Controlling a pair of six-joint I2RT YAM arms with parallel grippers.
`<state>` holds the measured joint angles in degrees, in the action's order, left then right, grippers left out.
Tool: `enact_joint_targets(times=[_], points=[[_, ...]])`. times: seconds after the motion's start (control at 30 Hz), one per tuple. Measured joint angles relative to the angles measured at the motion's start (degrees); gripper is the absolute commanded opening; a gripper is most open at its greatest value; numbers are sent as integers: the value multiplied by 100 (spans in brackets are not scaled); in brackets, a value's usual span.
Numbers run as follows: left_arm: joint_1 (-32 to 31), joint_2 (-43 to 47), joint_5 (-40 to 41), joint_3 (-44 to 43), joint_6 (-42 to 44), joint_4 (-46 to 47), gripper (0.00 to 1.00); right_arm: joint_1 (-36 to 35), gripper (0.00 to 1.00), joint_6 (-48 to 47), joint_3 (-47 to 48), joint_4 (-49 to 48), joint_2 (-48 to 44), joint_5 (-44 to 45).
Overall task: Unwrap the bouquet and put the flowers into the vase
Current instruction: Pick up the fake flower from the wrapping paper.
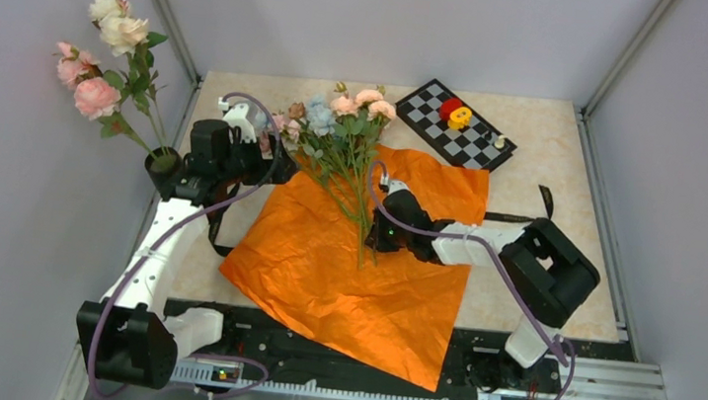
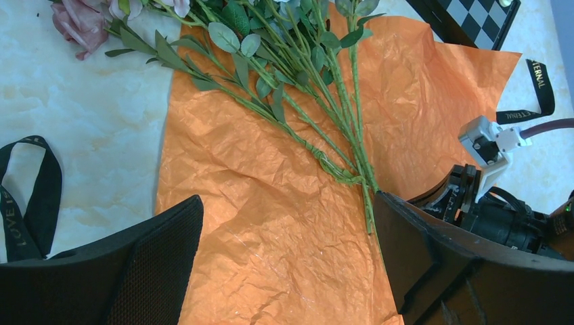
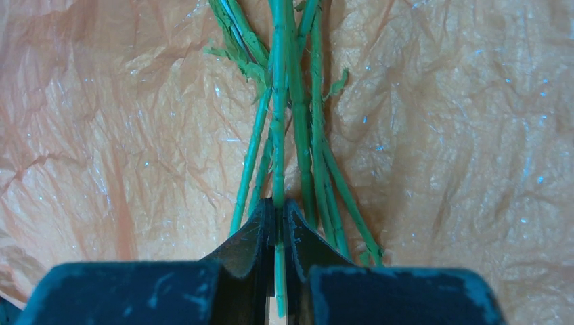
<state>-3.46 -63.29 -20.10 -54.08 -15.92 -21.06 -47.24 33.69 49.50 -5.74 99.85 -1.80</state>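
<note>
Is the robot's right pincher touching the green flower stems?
Touching. The right wrist view shows the right gripper pinched shut on one green stem of the flowers, with no gap on either side.

The left arm (image 1: 165, 240) and the right arm (image 1: 485, 242) shared one build: smooth white plastic links between bulky matt black joint housings. A greyish-purple cable (image 1: 136, 271) ran in loose loops along each, from base to wrist. A small green light (image 1: 393, 232) glowed on the right wrist, where a white angular bracket (image 2: 489, 139) also sat. The left hand (image 2: 288, 267) had broad black fingers (image 2: 152, 267), one faced with a fine mesh-like texture. The right hand (image 3: 279, 220) was dark blue-black, its blocky finger bases flecked with pale scuffs.
</note>
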Motion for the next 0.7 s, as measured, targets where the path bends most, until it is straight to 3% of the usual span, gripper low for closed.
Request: enact_joint_targets(times=[0.7], points=[[0,-22,-28,0,-4,7,99,0,0,109,-769,-1123,-1200,175]])
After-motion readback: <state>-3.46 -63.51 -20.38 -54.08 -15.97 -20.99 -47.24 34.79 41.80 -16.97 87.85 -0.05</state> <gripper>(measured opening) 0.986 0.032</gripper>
